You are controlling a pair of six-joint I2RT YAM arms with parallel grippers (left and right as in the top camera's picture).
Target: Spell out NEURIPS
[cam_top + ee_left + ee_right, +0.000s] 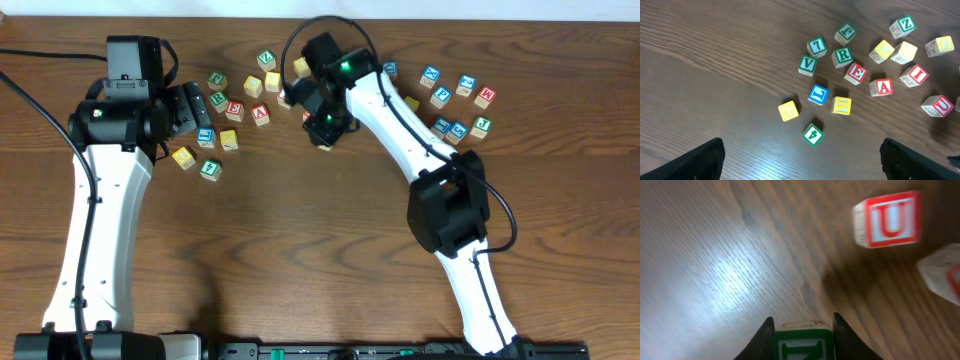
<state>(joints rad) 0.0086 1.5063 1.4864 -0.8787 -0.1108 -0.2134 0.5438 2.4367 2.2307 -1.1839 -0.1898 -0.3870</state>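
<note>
Right pincer (802,323) grips green-lettered cube (802,343), perhaps N; red U cube (888,219) nearby.

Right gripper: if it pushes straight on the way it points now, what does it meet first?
Probably bare table; the held green-lettered cube would touch down first. The red U cube sits off to the right.

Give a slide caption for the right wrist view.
Right tool shut on a green-lettered cube, red U cube ahead on the table.

Dark brown wood-grain tabletop (300,250) with a pale patch of reflected light (727,280).
</note>
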